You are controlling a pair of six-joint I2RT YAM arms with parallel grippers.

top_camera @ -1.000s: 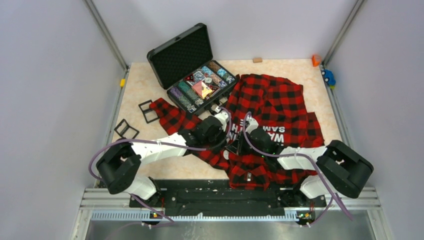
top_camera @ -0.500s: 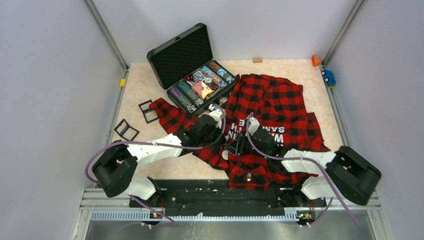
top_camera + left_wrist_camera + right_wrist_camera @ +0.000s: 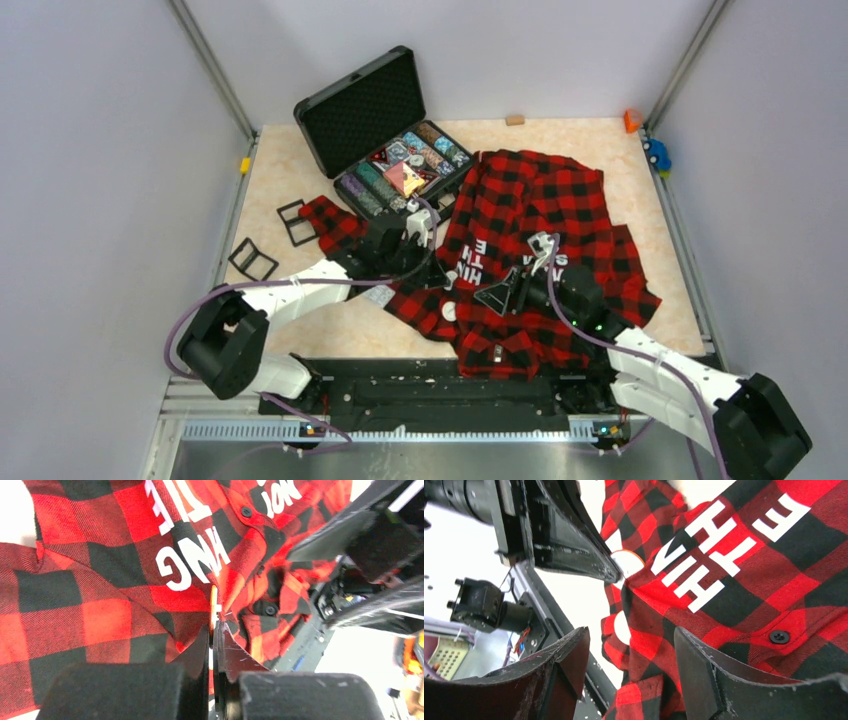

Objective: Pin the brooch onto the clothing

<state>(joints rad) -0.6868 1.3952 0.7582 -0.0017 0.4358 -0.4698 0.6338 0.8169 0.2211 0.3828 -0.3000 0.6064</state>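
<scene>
right gripper [image 3: 630, 635]: fingers spread wide, nothing between them, hovering low over the near part of the shirt [image 3: 560, 200]. left gripper [image 3: 214, 630]: fingers pressed together, pinching a thin round orange-rimmed disc, read as the brooch [image 3: 628, 560], edge-on in the left wrist view, at a fold of the shirt just beside the white lettering [image 3: 192, 560]. the two grippers are near each other, not touching. shirt: red-and-black check, lying crumpled over the middle and right of the table [image 3: 590, 140]. further back on the left, just beside a sleeve: open black case [image 3: 365, 110], coloured pieces in its compartments. two black square frames [image 3: 297, 222] on the table at left. small tan block [image 3: 515, 120] at the far edge.
</scene>
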